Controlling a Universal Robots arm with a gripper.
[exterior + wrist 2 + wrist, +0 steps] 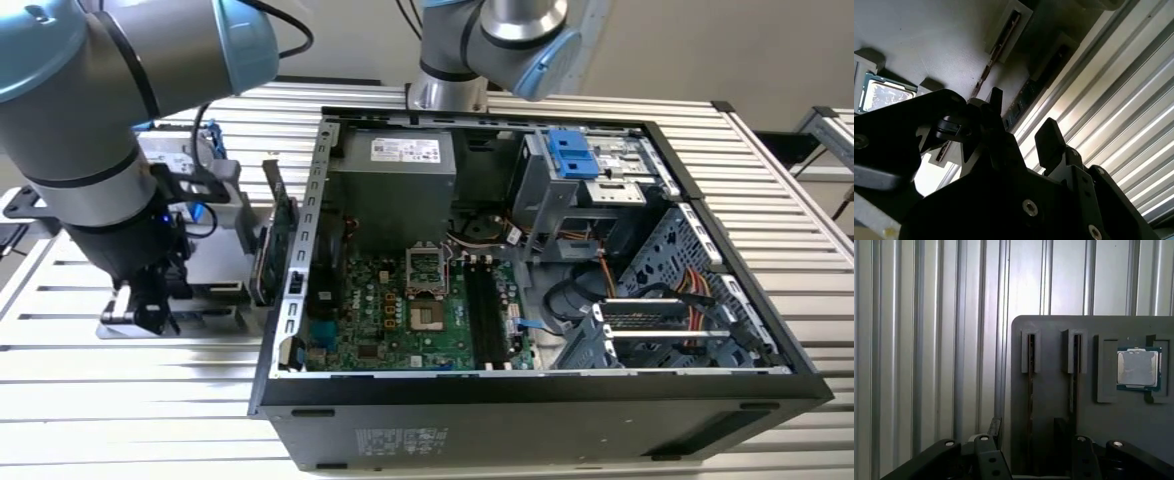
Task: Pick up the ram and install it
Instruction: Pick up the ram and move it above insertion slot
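Exterior view: the arm reaches down on the exterior view's left of an open computer case, which lies on a slatted metal table; the gripper hangs low over a grey tray just beside the case; inside the case the green motherboard lies exposed, with long black slots running along it; in the first wrist view the tray holds two thin boards standing on edge in parallel grooves, and a processor chip sits in a square recess near them; the ram is the stick in the groove farther from the chip, and the second stick stands in the groove between the ram and the chip; the gripper's jaws are apart, one finger on each side of the ram, so that the stick runs between them; whether either finger touches it I cannot tell; in the second wrist view the ram shows bluish-green with dark chips between the two black fingers, seated in its groove on the tray
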